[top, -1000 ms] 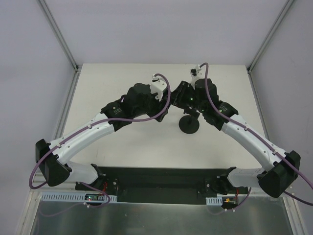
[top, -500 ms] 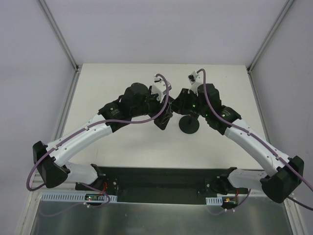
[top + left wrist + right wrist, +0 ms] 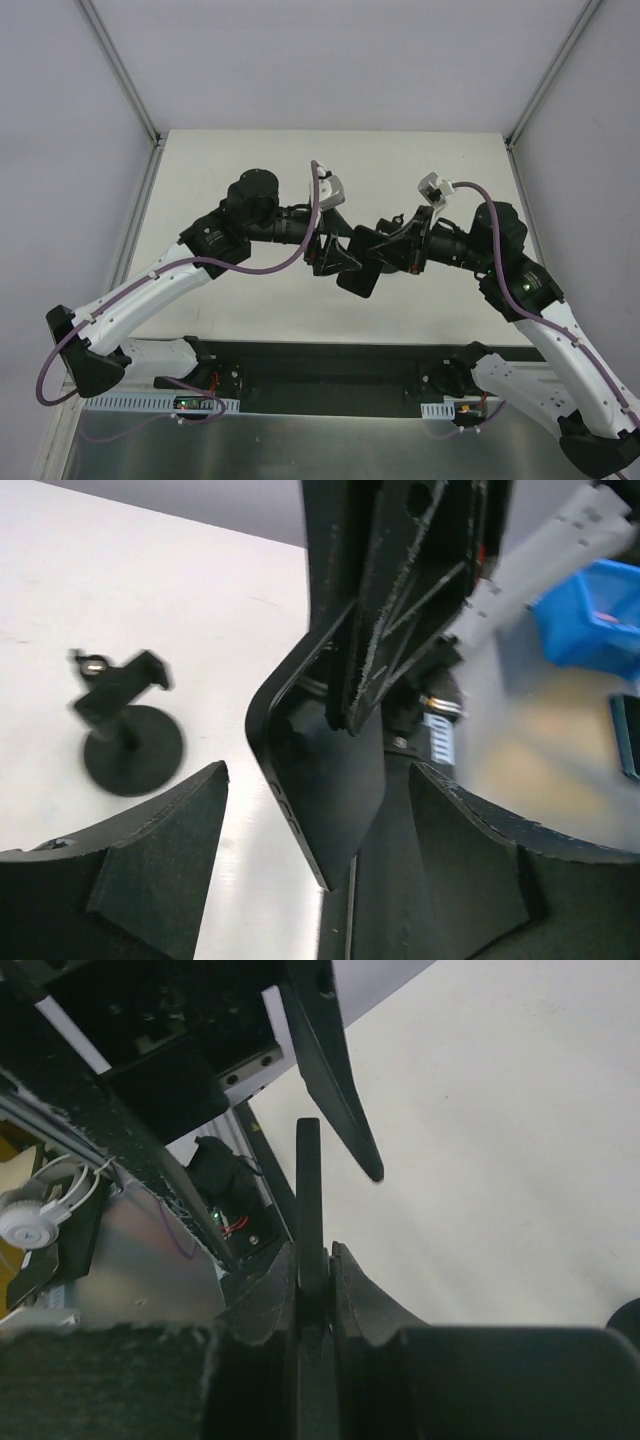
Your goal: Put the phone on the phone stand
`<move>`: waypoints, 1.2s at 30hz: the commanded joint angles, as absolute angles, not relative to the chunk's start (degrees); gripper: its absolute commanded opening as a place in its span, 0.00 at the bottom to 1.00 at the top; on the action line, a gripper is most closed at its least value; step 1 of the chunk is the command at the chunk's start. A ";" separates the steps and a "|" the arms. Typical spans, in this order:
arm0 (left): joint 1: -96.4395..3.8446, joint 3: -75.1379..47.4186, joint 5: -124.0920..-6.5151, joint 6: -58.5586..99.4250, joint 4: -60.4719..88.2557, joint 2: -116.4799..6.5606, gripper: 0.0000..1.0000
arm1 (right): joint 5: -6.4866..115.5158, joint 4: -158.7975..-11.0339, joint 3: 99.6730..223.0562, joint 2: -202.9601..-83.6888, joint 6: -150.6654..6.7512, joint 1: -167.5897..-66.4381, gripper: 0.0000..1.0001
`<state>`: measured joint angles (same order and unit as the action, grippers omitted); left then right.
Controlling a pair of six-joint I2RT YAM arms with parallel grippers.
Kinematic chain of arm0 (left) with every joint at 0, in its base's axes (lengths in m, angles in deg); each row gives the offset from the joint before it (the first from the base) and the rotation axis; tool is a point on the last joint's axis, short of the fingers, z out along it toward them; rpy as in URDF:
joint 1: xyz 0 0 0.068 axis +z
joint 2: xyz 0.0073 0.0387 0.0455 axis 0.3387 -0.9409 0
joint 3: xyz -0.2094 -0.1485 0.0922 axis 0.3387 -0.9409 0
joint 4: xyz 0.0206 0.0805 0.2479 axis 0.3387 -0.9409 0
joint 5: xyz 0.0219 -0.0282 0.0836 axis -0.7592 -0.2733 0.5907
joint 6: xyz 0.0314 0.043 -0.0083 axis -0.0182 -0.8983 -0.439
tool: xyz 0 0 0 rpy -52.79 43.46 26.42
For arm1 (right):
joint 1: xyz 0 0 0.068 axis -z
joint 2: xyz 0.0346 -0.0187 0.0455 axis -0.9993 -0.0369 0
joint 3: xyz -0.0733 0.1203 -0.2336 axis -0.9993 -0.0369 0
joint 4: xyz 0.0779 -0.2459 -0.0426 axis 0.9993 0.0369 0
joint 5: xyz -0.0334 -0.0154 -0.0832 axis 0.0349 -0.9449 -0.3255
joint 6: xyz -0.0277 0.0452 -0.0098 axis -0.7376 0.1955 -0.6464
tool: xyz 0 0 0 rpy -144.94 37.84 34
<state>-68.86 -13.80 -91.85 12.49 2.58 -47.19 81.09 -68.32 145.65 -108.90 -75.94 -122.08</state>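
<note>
The phone (image 3: 357,276) is a thin black slab held in the air above the table's middle. My right gripper (image 3: 378,258) points left and is shut on it. In the right wrist view the phone (image 3: 308,1185) stands edge-on, clamped between my fingers (image 3: 312,1252). My left gripper (image 3: 333,256) points right and is open. Its jaws (image 3: 318,768) straddle the phone's lower corner (image 3: 335,790) without touching. The phone stand (image 3: 128,742), black with a round base and a small cradle, stands on the table to the left in the left wrist view. In the top view the right gripper partly hides it.
The white table (image 3: 250,170) has frame posts at its back corners. A black base strip (image 3: 330,365) runs along the near edge. A blue bin (image 3: 590,610) and white headphones (image 3: 30,1215) lie off the table.
Both grippers have moved toward the near side. The right arm has swung out right and now points left with the phone. The left arm has stretched out higher.
</note>
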 commanded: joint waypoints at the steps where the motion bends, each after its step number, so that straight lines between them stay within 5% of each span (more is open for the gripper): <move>1: -68.75 -12.03 -111.58 12.89 4.93 -49.95 0.66 | 89.59 -71.10 145.32 -106.98 -78.42 -122.08 0.01; 13: -69.10 -10.18 -123.49 15.27 5.99 -55.14 0.00 | 91.61 -75.14 146.37 -108.38 -77.28 -122.08 0.01; 17: -69.19 -11.05 -119.72 14.92 6.08 -54.00 0.00 | 91.36 -74.44 146.55 -108.91 -77.19 -121.99 0.02; 18: -69.19 -11.15 -116.31 15.00 5.99 -53.56 0.00 | 90.48 -72.96 146.46 -108.74 -77.45 -121.90 0.25; 21: -69.19 -11.58 -112.69 15.01 5.99 -52.42 0.00 | 86.35 -69.97 144.54 -107.77 -77.98 -122.08 0.65; 23: -69.19 -11.76 -110.31 15.09 6.16 -51.89 0.00 | 85.20 -69.78 141.21 -106.55 -77.63 -122.25 0.82; 30: -69.19 -13.52 -108.46 17.20 9.76 -49.78 0.00 | 85.11 -77.67 131.36 -101.89 -72.37 -124.80 0.87; 36: -69.19 -14.57 -108.72 20.72 13.46 -50.13 0.00 | 83.79 -85.23 128.62 -102.41 -69.02 -128.14 0.65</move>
